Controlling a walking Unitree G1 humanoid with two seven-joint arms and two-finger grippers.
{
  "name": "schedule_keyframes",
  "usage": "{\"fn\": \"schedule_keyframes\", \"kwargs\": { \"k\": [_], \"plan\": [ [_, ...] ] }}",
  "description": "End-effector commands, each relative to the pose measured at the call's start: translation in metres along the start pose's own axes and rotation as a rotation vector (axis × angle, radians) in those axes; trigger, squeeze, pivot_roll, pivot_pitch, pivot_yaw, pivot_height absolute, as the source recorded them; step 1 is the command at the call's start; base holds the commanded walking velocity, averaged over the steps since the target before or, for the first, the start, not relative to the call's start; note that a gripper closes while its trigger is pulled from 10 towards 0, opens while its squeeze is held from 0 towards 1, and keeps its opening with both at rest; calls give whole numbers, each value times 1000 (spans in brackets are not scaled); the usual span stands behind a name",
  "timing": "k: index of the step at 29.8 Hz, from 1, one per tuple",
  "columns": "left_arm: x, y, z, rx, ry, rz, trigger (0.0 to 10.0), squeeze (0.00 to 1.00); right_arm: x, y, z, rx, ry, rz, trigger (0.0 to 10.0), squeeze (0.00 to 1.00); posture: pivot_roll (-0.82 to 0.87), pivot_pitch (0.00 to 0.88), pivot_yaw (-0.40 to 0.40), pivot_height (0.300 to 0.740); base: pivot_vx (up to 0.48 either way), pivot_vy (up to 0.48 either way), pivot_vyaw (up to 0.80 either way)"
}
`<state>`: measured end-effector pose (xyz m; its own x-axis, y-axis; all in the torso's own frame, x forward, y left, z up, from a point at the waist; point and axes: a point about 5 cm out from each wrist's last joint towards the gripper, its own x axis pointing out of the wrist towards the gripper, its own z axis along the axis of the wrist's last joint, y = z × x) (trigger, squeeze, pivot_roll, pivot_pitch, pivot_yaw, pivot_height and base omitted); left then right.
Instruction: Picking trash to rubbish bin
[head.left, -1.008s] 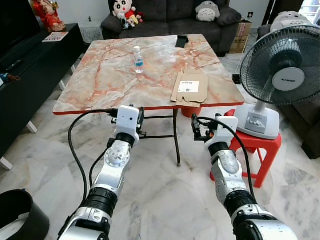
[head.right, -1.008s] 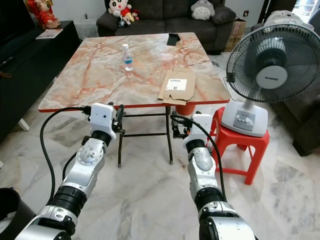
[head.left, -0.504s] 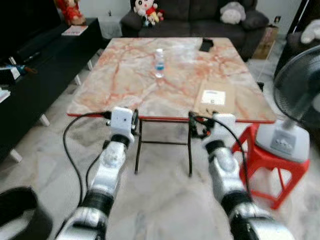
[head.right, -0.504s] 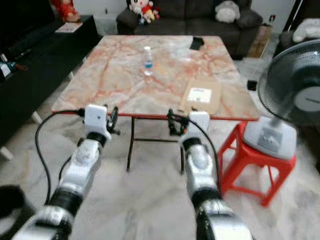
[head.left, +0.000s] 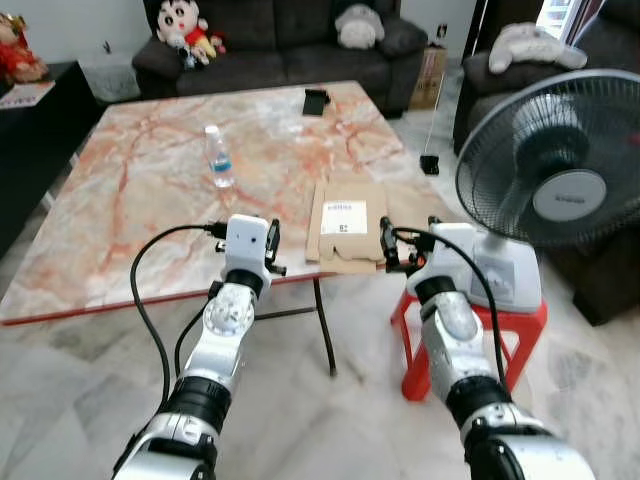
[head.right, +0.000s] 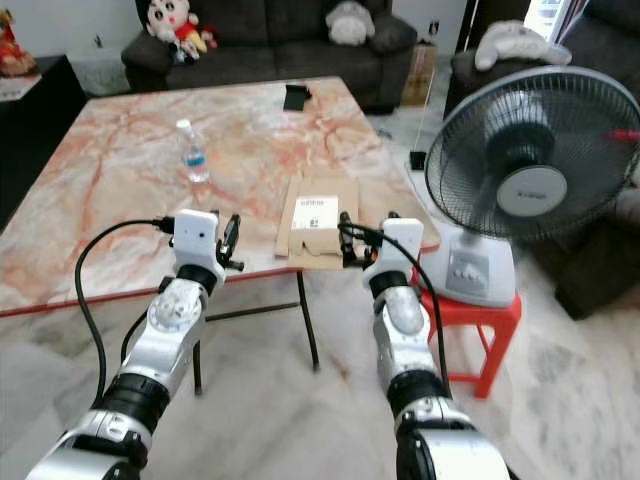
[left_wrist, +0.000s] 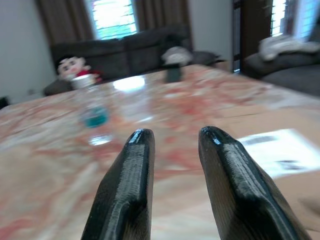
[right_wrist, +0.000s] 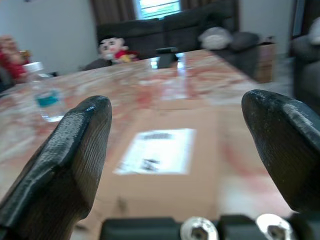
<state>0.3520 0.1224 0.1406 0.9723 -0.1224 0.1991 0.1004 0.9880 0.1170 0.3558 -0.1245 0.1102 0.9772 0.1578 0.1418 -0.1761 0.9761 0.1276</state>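
A flattened cardboard box (head.left: 347, 220) with a white label lies at the near right edge of the marble table (head.left: 130, 200). A small clear water bottle (head.left: 216, 158) with a blue label stands upright near the table's middle. My left gripper (head.left: 271, 250) is held at the table's front edge, left of the cardboard, its fingers (left_wrist: 135, 165) a narrow gap apart with nothing between them. My right gripper (head.left: 390, 243) hovers at the cardboard's near right corner, wide open and empty. The right wrist view looks straight over the cardboard (right_wrist: 165, 165).
A standing fan (head.left: 545, 170) sits on a red stool (head.left: 520, 325) close to my right arm. A black object (head.left: 317, 100) lies at the table's far edge. A dark sofa (head.left: 290, 35) with plush toys is behind. Marble floor (head.left: 80, 400) is below.
The whole picture has shifted: the camera moved closer to the table and towards its right corner. The black bin on the floor at the lower left left the picture. Both arms keep their pose.
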Motion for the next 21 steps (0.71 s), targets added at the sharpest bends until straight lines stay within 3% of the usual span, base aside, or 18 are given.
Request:
{"fn": "schedule_keyframes", "kwargs": {
  "k": [1, 8, 17, 21],
  "plan": [
    [0, 11, 2, 1, -7, 36, 10000, 0, 5, 8, 5, 3, -14, 25, 10000, 0, 44, 0, 34, 740, 461, 0, 0],
    [-2, 7, 1, -4, 3, 14, 10000, 0, 7, 8, 8, 3, -18, 21, 10000, 0, 48, 0, 37, 740, 440, 0, 0],
    [-3, -3, -2, -14, 24, -33, 10000, 0, 8, 7, 8, 4, -16, 19, 10000, 0, 55, 0, 34, 740, 0, 0, 0],
    [-10, -32, -15, -69, 120, -270, 10000, 0, 7, 5, 8, 3, -14, 12, 10000, 0, 58, 0, 36, 740, 0, 0, 0]
  ]
}}
